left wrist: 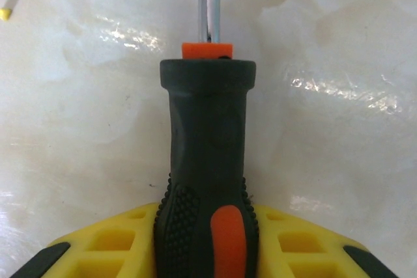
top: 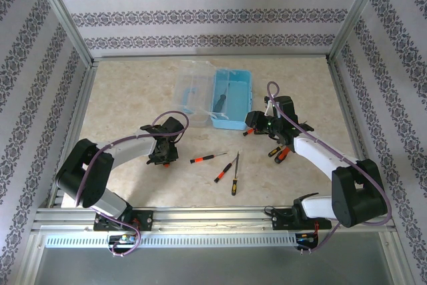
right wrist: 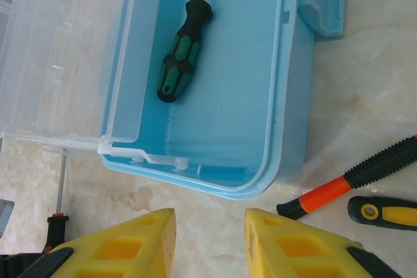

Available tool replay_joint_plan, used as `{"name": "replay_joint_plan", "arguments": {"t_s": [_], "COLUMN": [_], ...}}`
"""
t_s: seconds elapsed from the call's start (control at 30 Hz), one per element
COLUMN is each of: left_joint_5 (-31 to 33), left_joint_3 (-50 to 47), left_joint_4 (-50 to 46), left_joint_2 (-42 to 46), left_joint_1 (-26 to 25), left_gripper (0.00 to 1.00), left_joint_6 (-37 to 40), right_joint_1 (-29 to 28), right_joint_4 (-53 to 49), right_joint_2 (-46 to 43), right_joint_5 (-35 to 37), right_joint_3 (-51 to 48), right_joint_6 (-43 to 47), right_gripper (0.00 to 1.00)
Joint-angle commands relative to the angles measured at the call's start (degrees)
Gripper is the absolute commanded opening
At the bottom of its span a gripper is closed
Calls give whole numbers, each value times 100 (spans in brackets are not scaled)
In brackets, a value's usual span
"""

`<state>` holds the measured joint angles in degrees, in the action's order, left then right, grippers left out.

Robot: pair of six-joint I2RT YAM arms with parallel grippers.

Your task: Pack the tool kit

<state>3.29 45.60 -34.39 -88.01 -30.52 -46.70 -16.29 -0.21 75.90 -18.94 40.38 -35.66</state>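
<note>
A screwdriver with a black and orange handle (left wrist: 207,135) lies on the marble table, its steel shaft pointing away. My left gripper (left wrist: 207,219) is shut on that handle, a yellow finger (left wrist: 111,245) pressing each side. From above, the left gripper (top: 163,157) sits low over the table, left of the loose tools. The blue tool box (top: 231,99) stands open with a green and black screwdriver (right wrist: 182,53) inside. Just short of the box's near rim (right wrist: 215,190), my right gripper (right wrist: 210,229) is open with nothing between its fingers, and from above the right gripper (top: 253,123) is at the box's near right corner.
The box's clear lid (top: 193,90) lies open to its left. Three slim screwdrivers (top: 227,167) lie mid-table. An orange and black handled tool (right wrist: 352,183) and a yellow and black one (right wrist: 384,211) lie right of the right gripper. Metal frame posts edge the table.
</note>
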Motion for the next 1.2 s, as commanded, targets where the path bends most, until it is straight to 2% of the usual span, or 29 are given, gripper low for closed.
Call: {"name": "replay_joint_plan", "arguments": {"t_s": [0.0,0.37,0.63,0.7,0.8,0.93,1.17], "left_joint_5": [428,1038,1504,1534,1441,1065,442], "left_joint_3": [-26,218,1144,1508,1989,2476,3087], "left_joint_4": [-75,-691,-1108,-1167,-1078,-727,-257], "left_joint_2": [-10,965,1305,1223,1074,795,196], "left_joint_1": [-42,18,30,29,22,-4,-191], "left_gripper": [25,25,25,25,25,25,25], "left_joint_6": [89,355,1057,1231,1495,1772,1834], "right_joint_1": [-40,-61,-8,46,153,188,171], "right_joint_4": [87,251,361,379,462,290,188], "right_joint_2": [-28,212,193,190,134,-58,-383], "right_joint_5": [-101,-161,-213,-292,-443,-277,-294], "right_joint_3": [128,67,32,38,-10,39,295], "right_joint_6": [-3,-158,-244,-270,-373,-254,-240], "right_gripper": [35,35,36,40,46,57,60]}}
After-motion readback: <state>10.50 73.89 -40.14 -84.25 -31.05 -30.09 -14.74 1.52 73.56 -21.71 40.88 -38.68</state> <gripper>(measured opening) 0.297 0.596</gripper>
